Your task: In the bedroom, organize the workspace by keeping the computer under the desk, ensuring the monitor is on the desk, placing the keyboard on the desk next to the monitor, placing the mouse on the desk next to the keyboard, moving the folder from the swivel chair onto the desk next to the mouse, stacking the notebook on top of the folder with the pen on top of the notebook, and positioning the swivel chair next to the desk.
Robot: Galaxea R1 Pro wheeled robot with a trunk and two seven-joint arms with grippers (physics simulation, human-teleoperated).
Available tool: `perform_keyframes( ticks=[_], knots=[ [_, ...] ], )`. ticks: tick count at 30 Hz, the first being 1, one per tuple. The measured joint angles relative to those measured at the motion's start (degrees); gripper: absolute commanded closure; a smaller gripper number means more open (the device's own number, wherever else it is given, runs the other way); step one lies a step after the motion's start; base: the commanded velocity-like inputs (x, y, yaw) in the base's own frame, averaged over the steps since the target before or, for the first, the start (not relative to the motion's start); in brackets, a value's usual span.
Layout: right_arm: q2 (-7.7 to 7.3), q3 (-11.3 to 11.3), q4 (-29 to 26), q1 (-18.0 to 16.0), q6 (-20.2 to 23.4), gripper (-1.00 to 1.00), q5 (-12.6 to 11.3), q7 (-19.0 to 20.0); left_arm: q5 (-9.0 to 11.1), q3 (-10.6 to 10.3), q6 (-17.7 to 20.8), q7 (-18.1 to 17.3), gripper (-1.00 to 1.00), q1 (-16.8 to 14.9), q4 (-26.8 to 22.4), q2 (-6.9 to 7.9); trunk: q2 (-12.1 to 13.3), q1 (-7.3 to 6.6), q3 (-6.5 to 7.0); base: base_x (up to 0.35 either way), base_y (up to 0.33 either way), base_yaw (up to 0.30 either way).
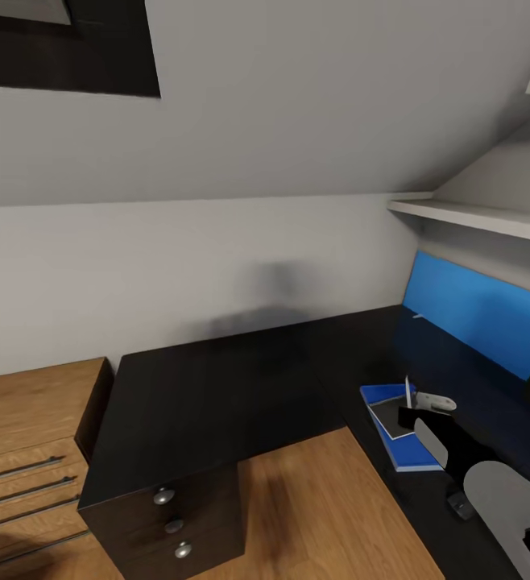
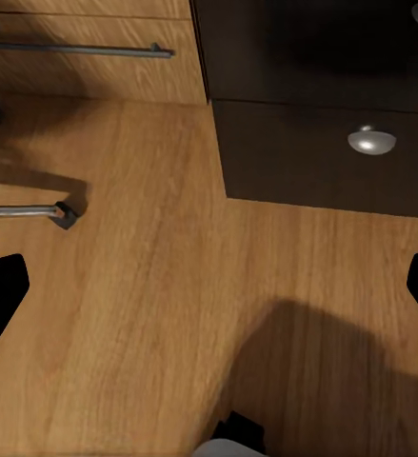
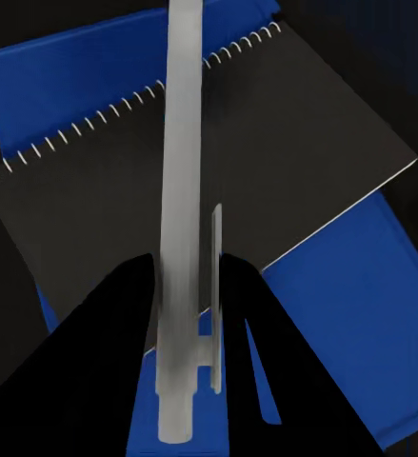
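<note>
The bright blue folder [image 1: 414, 459] lies on the right wing of the black desk [image 1: 217, 395]. The dark grey spiral-bound notebook [image 3: 294, 162] lies flat on the folder [image 3: 361, 324], seen small in the head view as the notebook [image 1: 384, 417]. My right gripper [image 3: 185, 314] is shut on a grey pen [image 3: 182, 171] and holds it just above the notebook. In the head view that gripper [image 1: 408, 415] hovers over the folder with the pen [image 1: 407, 391] standing up from it. My left gripper [image 2: 209, 295] is open over the wood floor, by the desk's drawer unit [image 2: 313, 162].
The drawer unit with round silver knobs [image 1: 172, 524] stands under the desk's left end, beside a light-wood cabinet [image 1: 23, 451]. A blue panel [image 1: 474, 314] and a white shelf [image 1: 474, 216] line the wall at right. A chrome bar [image 2: 23, 211] lies low over the floor.
</note>
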Motion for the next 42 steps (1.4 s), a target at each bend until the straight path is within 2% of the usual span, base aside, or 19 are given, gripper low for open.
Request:
perform_keyframes(
  ticks=[5,27,42],
  knots=[
    [0.0,-0.03,-0.08,0.0,1.09,1.0,0.03,-0.01,0.0,0.02,0.0,0.0,-1.0,0.0,0.0,0.0,-2.01,1.1,-0.9,0.0,0.0,0.0],
    [-0.09,-0.1,-0.17,0.0,1.14,1.0,0.03,-0.19,0.0,-0.06,-0.06,0.08,-1.0,0.0,0.0,0.0,-10.84,5.93,-4.86,0.0,0.0,0.0],
    [-0.09,-0.16,-0.16,0.0,1.14,1.0,-0.01,-2.84,0.0,-0.06,-0.05,0.04,-1.0,0.0,0.03,0.07,-16.86,9.23,-7.55,0.0,0.0,0.0]
  ],
)
